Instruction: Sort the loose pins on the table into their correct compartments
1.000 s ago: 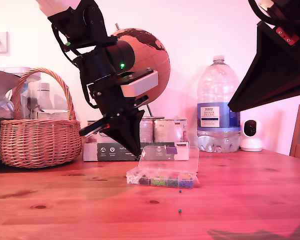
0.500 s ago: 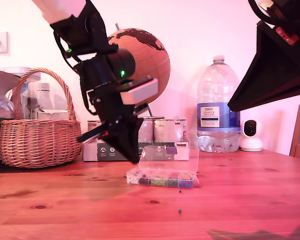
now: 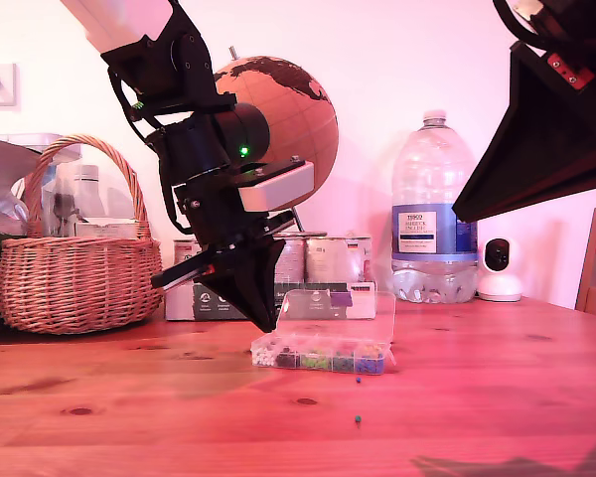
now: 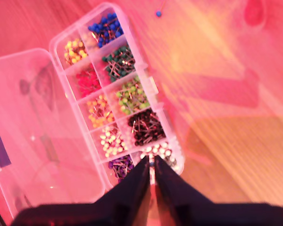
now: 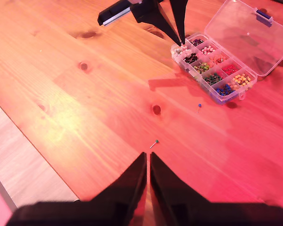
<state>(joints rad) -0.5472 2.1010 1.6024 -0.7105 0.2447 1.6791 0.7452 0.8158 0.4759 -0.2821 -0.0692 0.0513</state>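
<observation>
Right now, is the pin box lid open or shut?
Open. The clear lid is swung back off the pin box, and the compartments of coloured pins are uncovered.

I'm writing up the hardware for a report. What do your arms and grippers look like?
Both are matte black. My first gripper has long fingers tapering to a sharp wedge, a pale grey rounded block on its side, a black cylindrical joint with a small green light, black cables along the links, and a white upper arm segment. My second gripper shows the same black tapered fingers; its arm carries small red details.

Basket (image 3: pixel 77 248), globe (image 3: pixel 288 109), bottle (image 3: pixel 434 214) — behind, camera (image 3: pixel 499 270).
</observation>
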